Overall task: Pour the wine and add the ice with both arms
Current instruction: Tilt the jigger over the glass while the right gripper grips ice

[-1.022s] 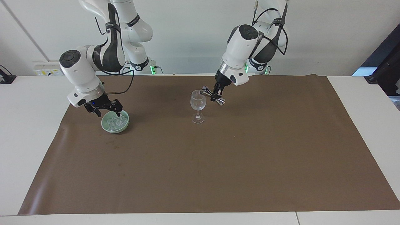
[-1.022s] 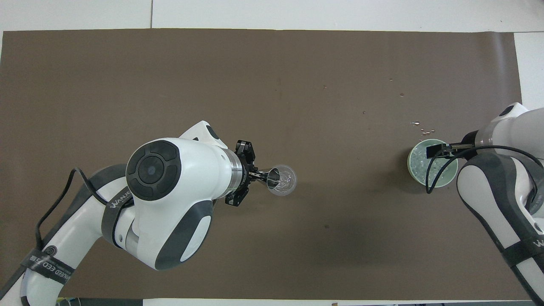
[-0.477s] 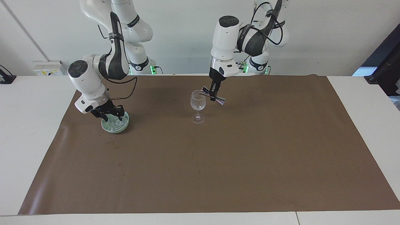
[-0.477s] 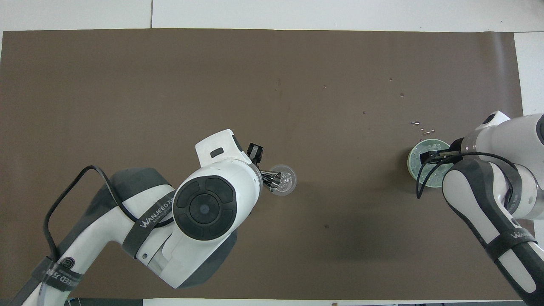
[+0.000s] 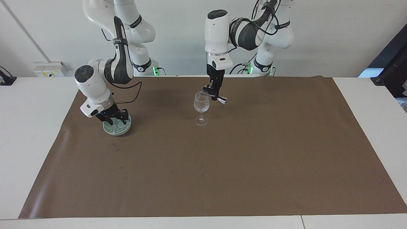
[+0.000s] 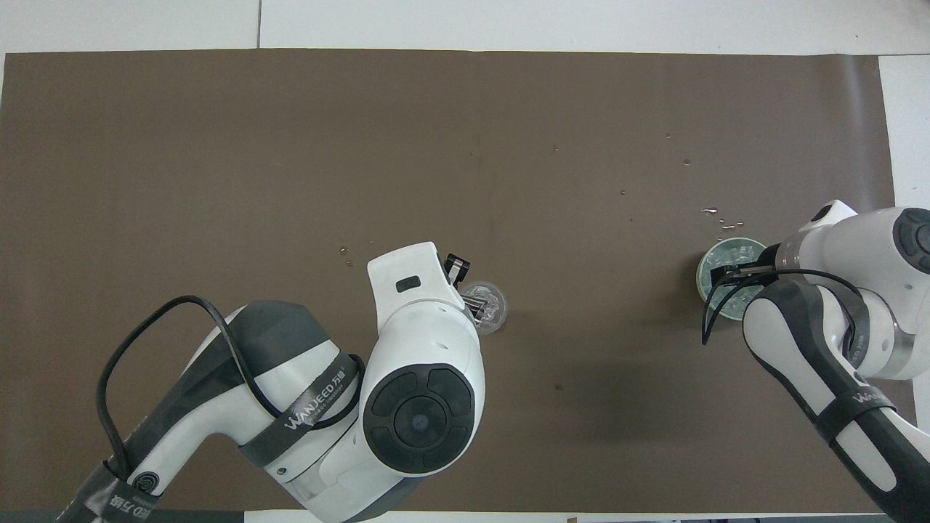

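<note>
We see our left gripper (image 5: 216,94) clamped on a small shiny metal measuring cup (image 5: 215,95), tilted over the clear stemmed glass (image 5: 201,108). Our right gripper (image 5: 116,119) dips into the pale green bowl (image 5: 117,130) among the clear ice cubes (image 6: 735,256); its fingers are part open.

The left arm's wrist swings from a slant to nearly upright, so its end effector (image 5: 215,93) now hangs almost straight down over the wine glass (image 5: 201,106), and the metal jigger (image 5: 216,95) in its grip sits less stretched out beside the rim. The right end effector (image 5: 113,118) draws in and lowers over the green bowl (image 5: 118,129) of ice (image 5: 119,126), its forearm steeper.
</note>
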`<action>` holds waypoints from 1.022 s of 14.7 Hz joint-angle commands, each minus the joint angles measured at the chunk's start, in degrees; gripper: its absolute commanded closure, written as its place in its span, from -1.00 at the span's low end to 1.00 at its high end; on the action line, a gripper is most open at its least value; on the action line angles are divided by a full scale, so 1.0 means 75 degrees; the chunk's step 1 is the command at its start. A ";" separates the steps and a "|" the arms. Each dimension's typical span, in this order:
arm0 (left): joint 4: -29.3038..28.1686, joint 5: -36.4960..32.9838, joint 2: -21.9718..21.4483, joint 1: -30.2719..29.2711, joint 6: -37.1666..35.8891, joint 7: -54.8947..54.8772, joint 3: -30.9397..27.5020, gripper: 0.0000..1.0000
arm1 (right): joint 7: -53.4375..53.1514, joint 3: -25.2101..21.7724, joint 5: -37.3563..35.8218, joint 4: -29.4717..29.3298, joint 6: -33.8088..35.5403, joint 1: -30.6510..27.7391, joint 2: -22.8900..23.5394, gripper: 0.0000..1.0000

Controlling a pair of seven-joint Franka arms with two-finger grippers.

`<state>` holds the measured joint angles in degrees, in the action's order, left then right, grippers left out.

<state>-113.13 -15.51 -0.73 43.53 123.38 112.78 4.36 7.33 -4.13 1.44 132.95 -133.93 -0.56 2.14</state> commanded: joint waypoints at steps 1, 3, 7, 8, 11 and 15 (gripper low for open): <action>0.0177 -0.0590 0.0039 0.0267 -0.0290 0.0244 -0.0078 1.00 | 0.0241 0.0046 0.0160 0.0062 -0.0119 -0.0066 -0.0016 -0.30; 0.0177 -0.0861 0.0027 0.0278 -0.0302 0.0232 -0.0031 1.00 | 0.0241 0.0046 0.0160 0.0074 -0.0107 -0.0065 -0.0016 -0.13; 0.0201 -0.0978 0.0051 0.0255 -0.0302 0.0243 -0.0008 1.00 | 0.0241 0.0046 0.0160 0.0074 -0.0131 -0.0077 -0.0016 -0.11; 0.0201 -0.1025 0.0062 0.0255 -0.0279 0.0244 -0.0008 1.00 | 0.0241 0.0046 0.0160 0.0074 -0.0131 -0.0077 -0.0016 -0.08; 0.0201 -0.0991 0.0074 0.0185 -0.0232 0.0243 -0.0008 1.00 | 0.0230 0.0046 0.0160 0.0074 -0.0131 -0.0077 -0.0016 -0.02; 0.0305 -0.0221 0.0132 -0.0072 -0.0150 0.0197 -0.0054 1.00 | 0.0230 0.0046 0.0160 0.0074 -0.0131 -0.0077 -0.0016 0.13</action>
<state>-112.75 -20.18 -0.71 44.24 122.77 114.02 4.19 7.34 -4.13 1.44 132.95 -133.93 -0.56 2.17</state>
